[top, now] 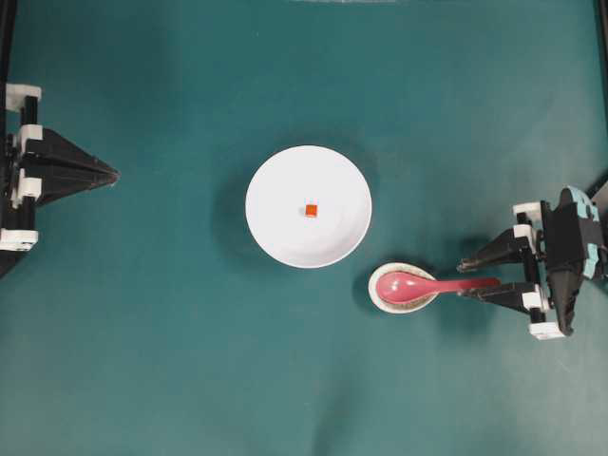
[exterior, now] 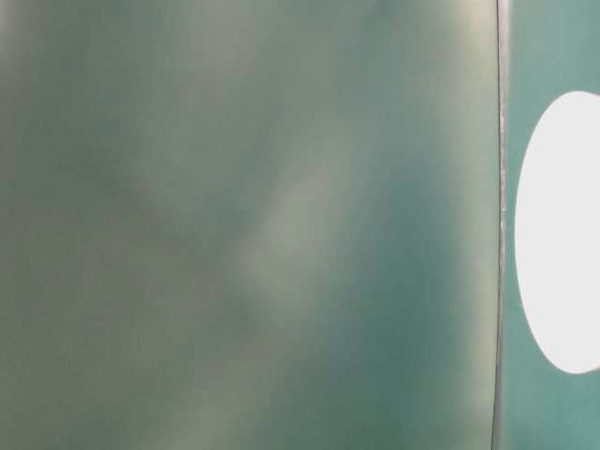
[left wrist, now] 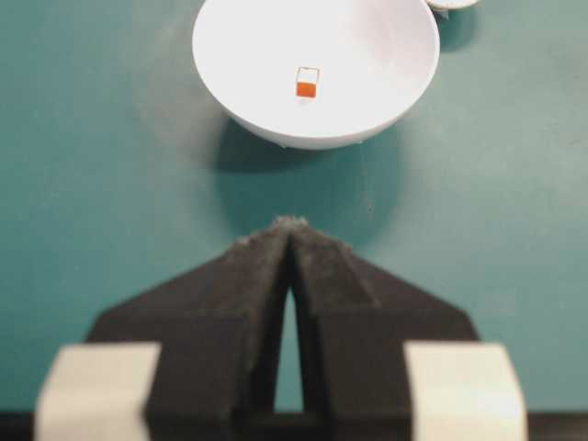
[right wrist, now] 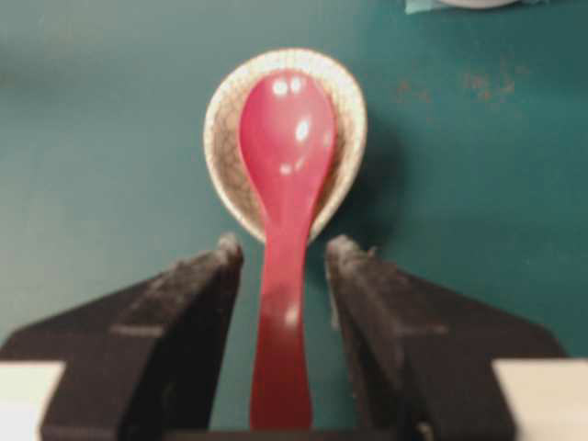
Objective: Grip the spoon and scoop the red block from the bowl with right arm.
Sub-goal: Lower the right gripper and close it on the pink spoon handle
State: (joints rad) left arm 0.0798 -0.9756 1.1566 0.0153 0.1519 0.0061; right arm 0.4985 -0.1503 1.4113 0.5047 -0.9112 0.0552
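Overhead view: white bowl [top: 309,206] at table centre, holding only the red block [top: 311,210] near its middle. Just beside it, lower right, small speckled dish [top: 403,287] cradling the scoop of the spoon [top: 423,285], handle running right and off the rim. Right gripper [top: 475,278] level, jaws spread wide either side of the handle end, not clamped. Left gripper [top: 112,175] well apart at the left edge, jaws pressed together, empty. Table-level view almost wholly blurred green, bowl cut off at its right edge.
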